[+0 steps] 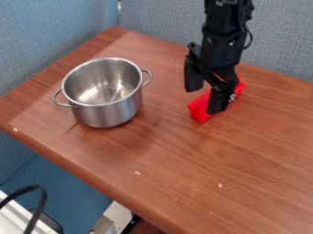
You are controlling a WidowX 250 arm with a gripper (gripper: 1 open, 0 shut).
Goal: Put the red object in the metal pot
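Brown wooden table (171, 178) nearest you, w/ a black cable (37, 196) at its lower left corner, over blue stuff below. Further back, the round shiny stainless-steel pot (102, 92) sits upright on the left, nothing in it that you can see. The bright red rectangular block (199, 111) lies on the wood to its right, well apart from it, partly behind your black gripper (206, 96). Your fingers are spread wide, no grip on it yet. So approach approx. done; grasp, lift, carry & drop into pot all left. Blue-grey textured partitions (287, 46) close off the back.
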